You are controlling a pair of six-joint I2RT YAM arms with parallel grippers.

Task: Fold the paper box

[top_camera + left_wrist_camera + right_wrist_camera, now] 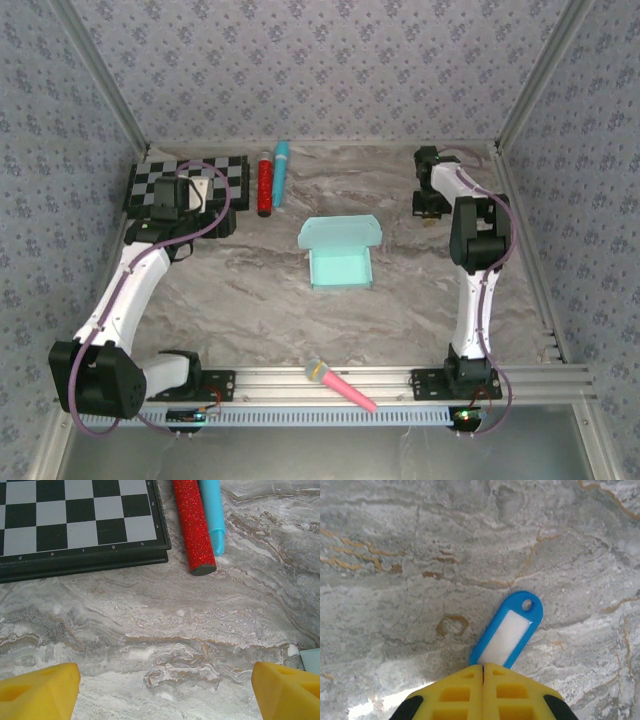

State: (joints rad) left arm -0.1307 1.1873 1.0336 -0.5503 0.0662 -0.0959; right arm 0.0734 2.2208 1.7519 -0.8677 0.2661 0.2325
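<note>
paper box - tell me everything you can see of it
The paper box is pale mint-blue thin cardboard, plain and unprinted, and partly folded. It forms a shallow rectangular tray with raised walls, open on top. A lid flap, slightly wider than the tray, opens from its far side; the view from above does not show how far back the flap leans. The box sits near the middle of the marble-look table, roughly square to the table's edges. Only the table touches it.
</note>
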